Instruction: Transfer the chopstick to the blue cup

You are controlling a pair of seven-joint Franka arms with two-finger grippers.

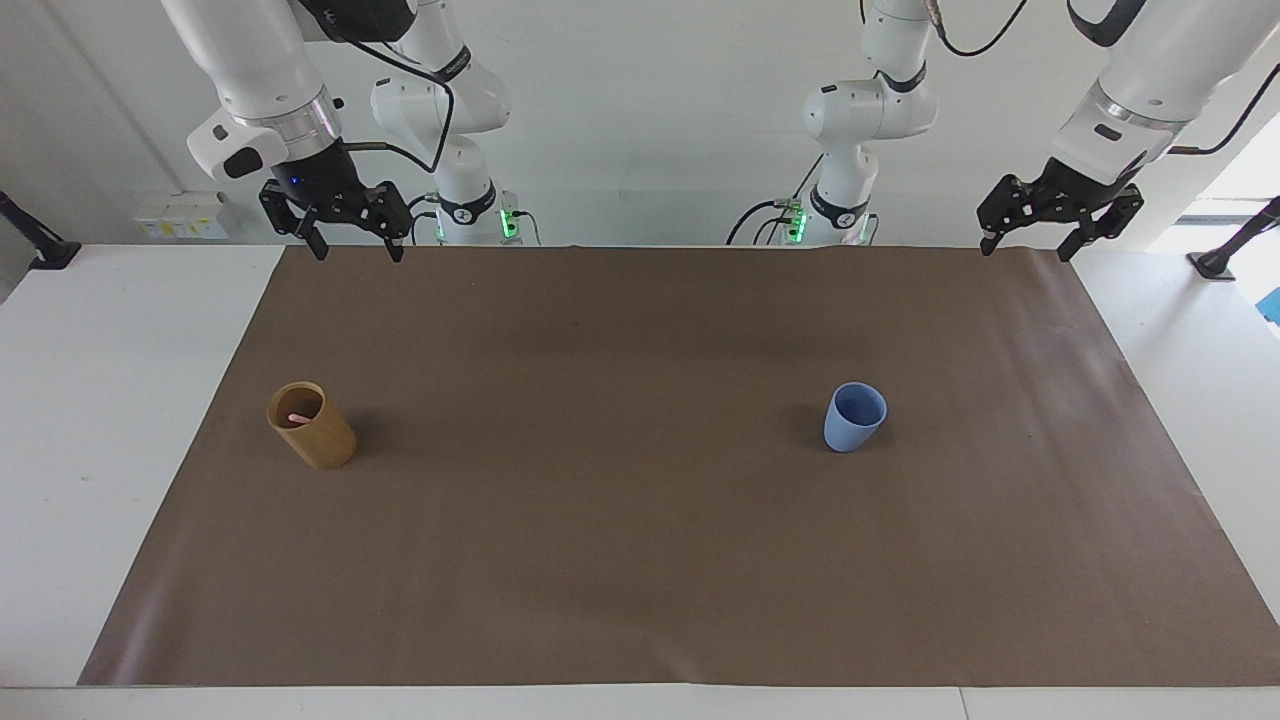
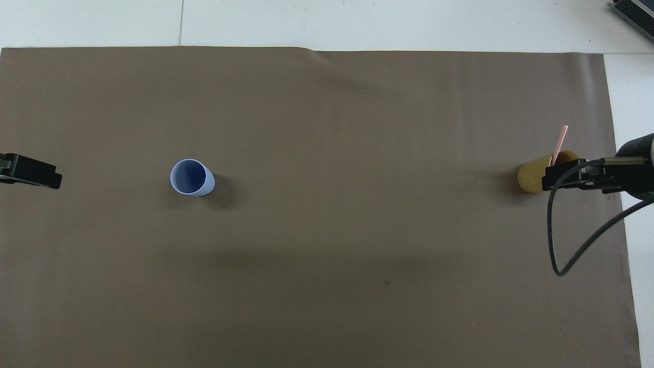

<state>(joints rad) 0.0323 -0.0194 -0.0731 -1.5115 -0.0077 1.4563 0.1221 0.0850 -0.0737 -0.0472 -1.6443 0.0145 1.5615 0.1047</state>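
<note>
The pale pink chopstick (image 1: pixel 297 418) (image 2: pixel 559 144) stands leaning inside a tan-brown cup (image 1: pixel 312 427) (image 2: pixel 531 179) toward the right arm's end of the table, its top sticking out above the rim. The light blue cup (image 1: pixel 854 417) (image 2: pixel 191 177) stands upright and empty toward the left arm's end. My right gripper (image 1: pixel 357 245) hangs open and empty, high over the mat's right end. My left gripper (image 1: pixel 1027 247) is also open and empty, raised over the mat at its own end. Neither touches anything.
A brown mat (image 1: pixel 640 560) covers most of the white table (image 1: pixel 100 450); both cups stand on it about midway across. A black cable (image 2: pixel 554 230) loops down from the right arm. A dark object (image 2: pixel 633 13) lies at the table's corner farthest from the robots.
</note>
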